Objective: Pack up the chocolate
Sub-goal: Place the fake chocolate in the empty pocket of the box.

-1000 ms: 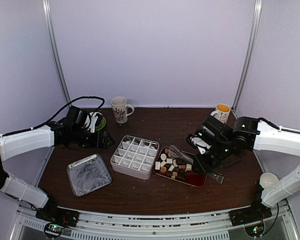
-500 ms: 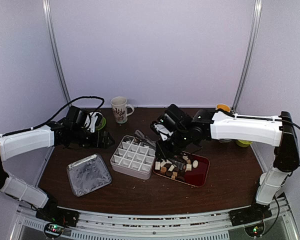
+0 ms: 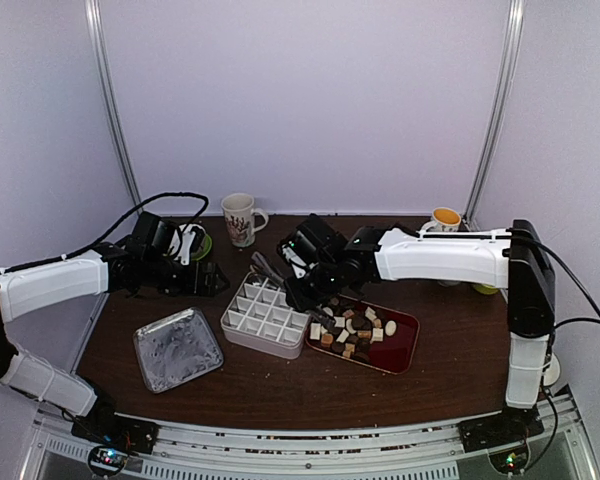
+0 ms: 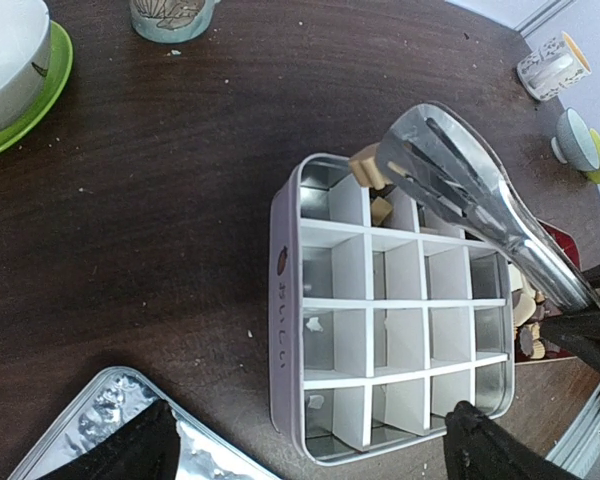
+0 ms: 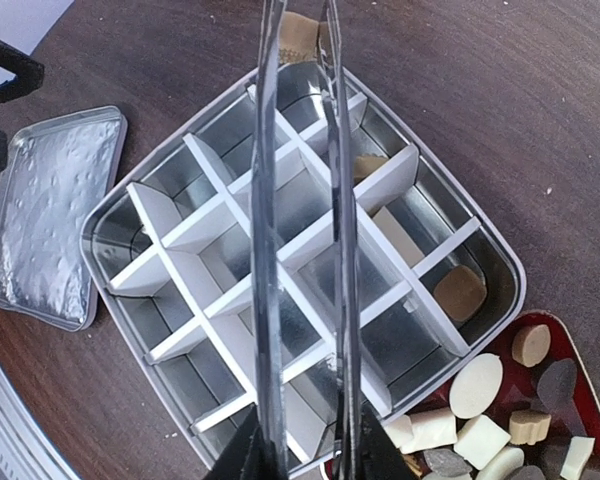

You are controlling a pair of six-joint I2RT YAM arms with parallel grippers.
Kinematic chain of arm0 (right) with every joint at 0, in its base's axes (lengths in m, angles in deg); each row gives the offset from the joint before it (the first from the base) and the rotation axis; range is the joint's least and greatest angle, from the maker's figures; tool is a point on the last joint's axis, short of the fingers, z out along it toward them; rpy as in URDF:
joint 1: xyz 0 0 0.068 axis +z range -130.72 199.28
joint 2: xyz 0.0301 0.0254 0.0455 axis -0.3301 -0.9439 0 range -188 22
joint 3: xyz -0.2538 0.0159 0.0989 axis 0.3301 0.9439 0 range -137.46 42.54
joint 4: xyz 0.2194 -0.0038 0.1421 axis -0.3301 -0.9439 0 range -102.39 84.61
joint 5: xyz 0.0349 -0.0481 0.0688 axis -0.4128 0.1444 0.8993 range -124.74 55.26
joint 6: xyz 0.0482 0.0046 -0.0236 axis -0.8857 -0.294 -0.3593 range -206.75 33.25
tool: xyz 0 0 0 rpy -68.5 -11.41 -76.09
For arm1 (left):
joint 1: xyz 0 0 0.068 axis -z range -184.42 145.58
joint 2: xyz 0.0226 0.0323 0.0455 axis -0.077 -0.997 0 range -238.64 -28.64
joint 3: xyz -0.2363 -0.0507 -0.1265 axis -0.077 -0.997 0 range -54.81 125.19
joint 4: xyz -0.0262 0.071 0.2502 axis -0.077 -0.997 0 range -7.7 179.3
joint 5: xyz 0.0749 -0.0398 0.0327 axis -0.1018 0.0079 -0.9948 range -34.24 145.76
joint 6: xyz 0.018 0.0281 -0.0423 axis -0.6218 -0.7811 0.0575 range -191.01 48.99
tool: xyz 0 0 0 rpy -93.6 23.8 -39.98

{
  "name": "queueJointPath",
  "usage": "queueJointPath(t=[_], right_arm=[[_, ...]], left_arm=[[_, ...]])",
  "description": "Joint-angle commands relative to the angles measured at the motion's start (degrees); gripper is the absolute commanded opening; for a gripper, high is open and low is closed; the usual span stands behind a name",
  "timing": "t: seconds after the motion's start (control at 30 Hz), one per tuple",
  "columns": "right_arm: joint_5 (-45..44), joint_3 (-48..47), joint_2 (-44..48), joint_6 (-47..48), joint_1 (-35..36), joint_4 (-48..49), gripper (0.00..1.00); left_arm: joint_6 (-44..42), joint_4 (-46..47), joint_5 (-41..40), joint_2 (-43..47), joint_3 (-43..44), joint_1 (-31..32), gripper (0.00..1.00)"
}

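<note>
My right gripper (image 3: 302, 290) is shut on the long metal tongs (image 3: 263, 268) and reaches left over the white divided tin box (image 3: 230, 318). In the right wrist view the tongs (image 5: 270, 200) run over the box (image 5: 195, 225) and pinch a tan chocolate piece (image 5: 300, 30) at the box's far corner. That piece also shows in the left wrist view (image 4: 365, 165). Three pieces lie in cells along one side of the box (image 5: 460, 290). Several more chocolates (image 3: 350, 328) lie in the red tray (image 3: 405, 335). My left gripper (image 3: 208, 278) is open and empty beside the box's left side (image 4: 283, 290).
The tin lid (image 3: 177, 347) lies front left of the box. A patterned mug (image 3: 240, 218) stands at the back and a yellow-filled cup (image 3: 445, 218) at the back right. A white bowl on a green saucer (image 4: 20, 60) sits behind my left gripper.
My right arm has swung left from the red tray to over the divided box, carrying the tongs with a tan piece. The left arm has not moved.
</note>
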Motion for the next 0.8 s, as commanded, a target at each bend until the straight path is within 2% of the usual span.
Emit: queueJointPath(t=[0.0,0.17,0.47,0.77], right_arm=[[-3.34,-1.93,-0.87,0.25,0.26,2.01,0.28],[-3.36,-1.93,-1.35,0.13,0.25,2.39,0.35],[-3.52,-2.45,-0.48,0.42,0.29,1.52,0.38],[-2.73,5.5,8.86,1.76,0.33,0.91,0.37]], left_arm=[[0.23,1.73,-0.14,1.08,-0.06,0.05,0.95],[0.32,1.9,0.08,1.41,-0.62,0.05,0.95],[0.56,1.65,0.01,2.13,-0.76,0.03,0.95],[-0.78,0.63,0.49,1.74,-0.23,0.11,0.95]])
